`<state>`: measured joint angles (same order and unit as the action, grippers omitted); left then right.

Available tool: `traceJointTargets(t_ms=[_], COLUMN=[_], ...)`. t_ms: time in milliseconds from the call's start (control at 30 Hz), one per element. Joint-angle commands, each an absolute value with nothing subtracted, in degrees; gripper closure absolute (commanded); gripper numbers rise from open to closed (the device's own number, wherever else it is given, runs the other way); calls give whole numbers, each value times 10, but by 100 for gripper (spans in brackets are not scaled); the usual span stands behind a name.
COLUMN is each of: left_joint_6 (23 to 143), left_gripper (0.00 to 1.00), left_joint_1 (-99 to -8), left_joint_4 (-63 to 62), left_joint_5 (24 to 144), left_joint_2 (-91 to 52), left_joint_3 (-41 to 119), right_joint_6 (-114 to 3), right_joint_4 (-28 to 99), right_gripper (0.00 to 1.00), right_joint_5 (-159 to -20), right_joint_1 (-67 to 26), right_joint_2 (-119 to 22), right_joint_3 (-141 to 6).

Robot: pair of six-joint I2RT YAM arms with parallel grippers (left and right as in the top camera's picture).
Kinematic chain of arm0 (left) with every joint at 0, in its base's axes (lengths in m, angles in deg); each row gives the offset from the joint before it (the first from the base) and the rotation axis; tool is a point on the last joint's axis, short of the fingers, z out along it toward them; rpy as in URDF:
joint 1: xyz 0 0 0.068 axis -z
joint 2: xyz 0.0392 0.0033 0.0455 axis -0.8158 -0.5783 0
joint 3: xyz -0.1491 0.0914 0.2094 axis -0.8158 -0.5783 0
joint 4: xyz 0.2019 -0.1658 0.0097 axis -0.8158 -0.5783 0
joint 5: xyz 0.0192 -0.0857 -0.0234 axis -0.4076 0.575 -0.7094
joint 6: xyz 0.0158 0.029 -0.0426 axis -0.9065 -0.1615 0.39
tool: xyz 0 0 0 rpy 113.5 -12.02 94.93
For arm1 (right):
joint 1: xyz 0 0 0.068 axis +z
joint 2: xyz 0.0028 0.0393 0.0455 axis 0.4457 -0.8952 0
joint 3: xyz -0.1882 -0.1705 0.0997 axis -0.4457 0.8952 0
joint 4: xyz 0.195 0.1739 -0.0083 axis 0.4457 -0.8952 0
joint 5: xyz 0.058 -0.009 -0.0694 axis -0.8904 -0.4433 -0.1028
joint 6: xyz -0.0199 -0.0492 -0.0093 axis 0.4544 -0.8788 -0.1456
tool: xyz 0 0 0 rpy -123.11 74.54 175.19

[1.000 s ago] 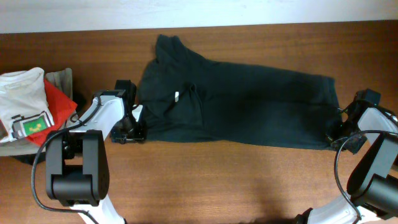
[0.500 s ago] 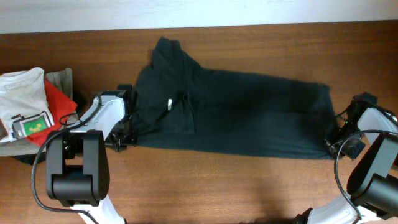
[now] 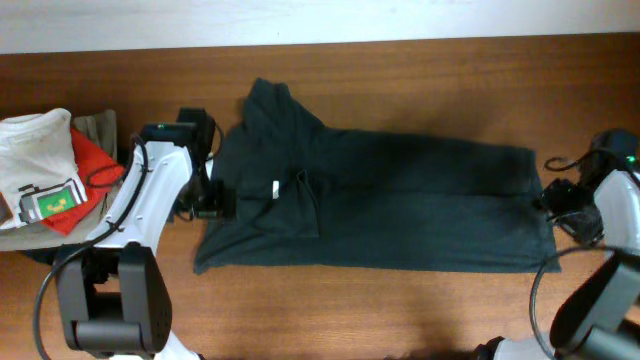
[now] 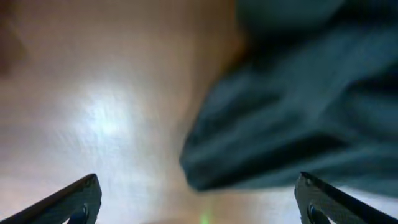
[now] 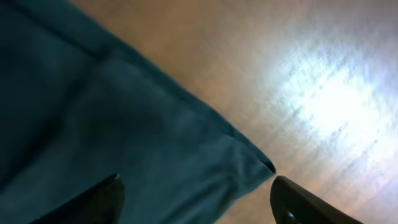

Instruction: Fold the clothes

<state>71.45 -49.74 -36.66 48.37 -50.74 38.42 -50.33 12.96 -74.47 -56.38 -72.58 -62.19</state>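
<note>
The clothes, one dark green-black T-shirt (image 3: 400, 205), lie spread lengthwise across the middle of the table, with a small white mark (image 3: 273, 188) near the left end. My left gripper (image 3: 213, 196) hovers at the shirt's left edge. In the left wrist view it (image 4: 199, 208) is open wide over bare wood, with a blurred shirt corner (image 4: 261, 124) ahead of it. My right gripper (image 3: 562, 198) is at the shirt's right end. It (image 5: 196, 202) is open above the shirt's corner (image 5: 155, 143), holding nothing.
A pile of other garments sits at the far left: a white shirt with a green patch (image 3: 40, 160), a red one (image 3: 95, 165) and a khaki one (image 3: 98, 125). Bare wooden table (image 3: 350, 310) lies in front of the shirt. A white wall (image 3: 300, 20) runs along the back.
The left gripper went from half open to fully open, the right from shut to open, and both let go of the shirt's ends. The shirt's front edge now lies nearer the table front, flatter. Both arms rose slightly.
</note>
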Motion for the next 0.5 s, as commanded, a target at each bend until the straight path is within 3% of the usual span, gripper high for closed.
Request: traceJointTargets(t_ms=[0,133,367,467], left_joint_6=[668,636,617,626], left_gripper=[1,1,1,1], left_joint_1=[-498,-498,-498,-496], left_joint_4=[-248,-45,-27,25], left_joint_5=[512,618,690,719], left_joint_2=[-497,-531,-784,-827], left_joint_3=[456,474,650,663], right_joint_6=[-558,-573,-573,-573], right_joint_4=[124,116,99,97], right_gripper=[22,22,22,22], right_joint_5=[-816,-866,-866,-866], right_joint_1=[-564,-564,-564,-564], right_joint_2=[-695,-695,-695,-695], right_joint_3=[-636,-636,-636,-636])
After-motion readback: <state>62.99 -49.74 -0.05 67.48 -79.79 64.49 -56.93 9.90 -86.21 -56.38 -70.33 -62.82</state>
